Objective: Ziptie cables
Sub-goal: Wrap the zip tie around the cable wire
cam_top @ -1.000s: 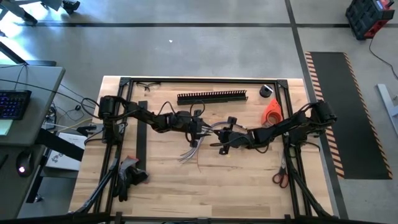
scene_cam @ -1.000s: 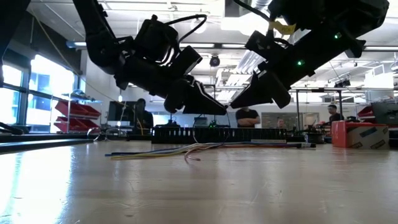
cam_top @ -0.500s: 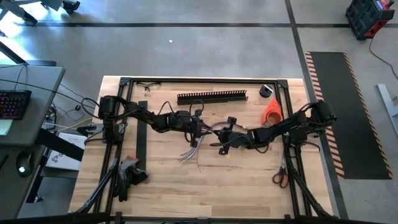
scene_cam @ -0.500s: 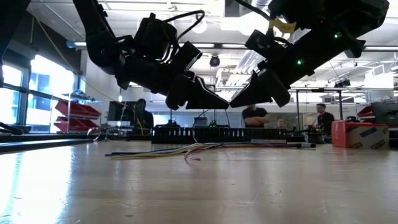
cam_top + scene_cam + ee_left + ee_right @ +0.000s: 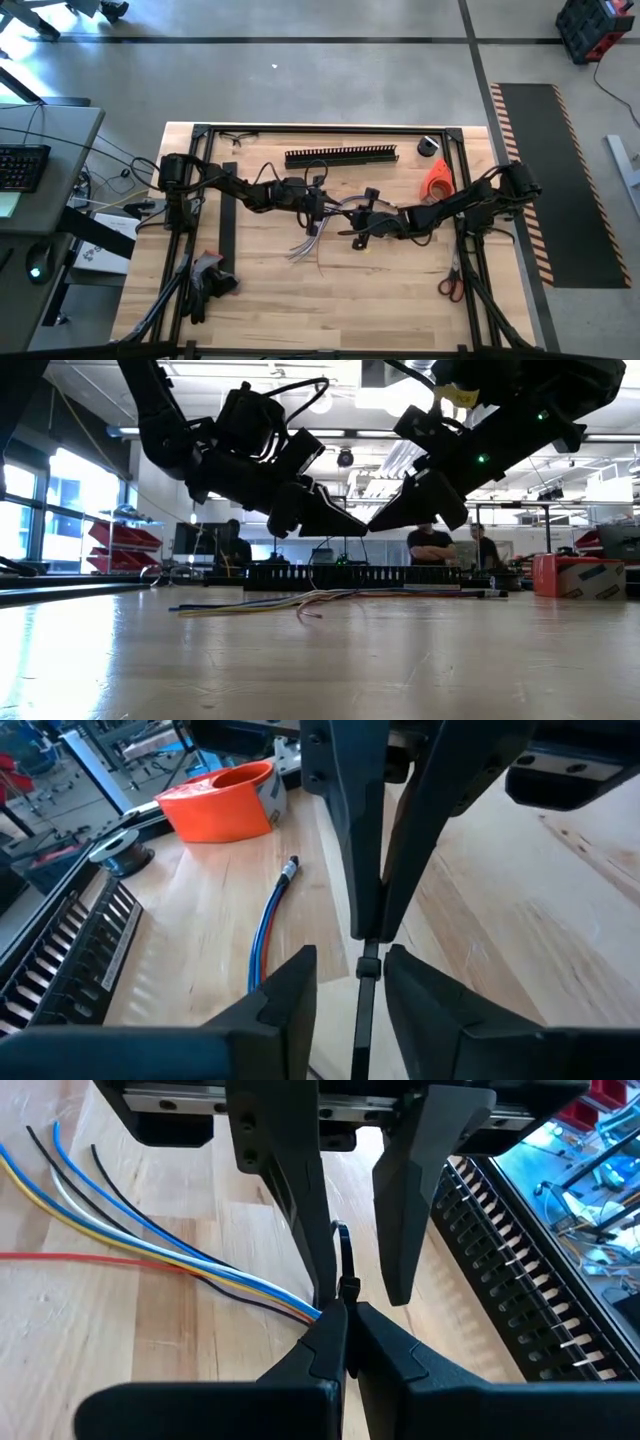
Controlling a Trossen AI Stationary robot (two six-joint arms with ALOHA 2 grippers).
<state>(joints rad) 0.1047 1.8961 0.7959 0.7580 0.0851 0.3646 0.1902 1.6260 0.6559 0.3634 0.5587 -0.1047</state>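
The cables (image 5: 308, 240) are a loose bunch of thin yellow, white, blue, red and black wires (image 5: 150, 1230) lying flat on the wooden table (image 5: 300, 600). Above them my two grippers meet tip to tip in mid-air. My right gripper (image 5: 345, 1312) (image 5: 376, 526) is shut on a thin black zip tie (image 5: 366, 978). My left gripper (image 5: 352, 956) (image 5: 360, 528) is open. Its two fingers stand on either side of the zip tie (image 5: 343, 1258), and I cannot tell whether they touch it. My right gripper pinches the zip tie by one end (image 5: 346, 1295) between its two fingertips. It comes slanting down from the table's right. The strap runs on in line with the fingers, lifted clear of the table, and reaches out between the left gripper's fingers.
A long black slotted strip (image 5: 340, 157) lies near the far edge, and another black strip (image 5: 228, 215) lies at the left. An orange cone-shaped piece (image 5: 437, 178), a tape roll (image 5: 428, 146) and scissors (image 5: 450, 287) lie to the right. People stand beyond the table (image 5: 432, 545).
My left gripper's fingertips have risen a little and come up level with my right gripper's fingertips. The cables have stayed where they were.
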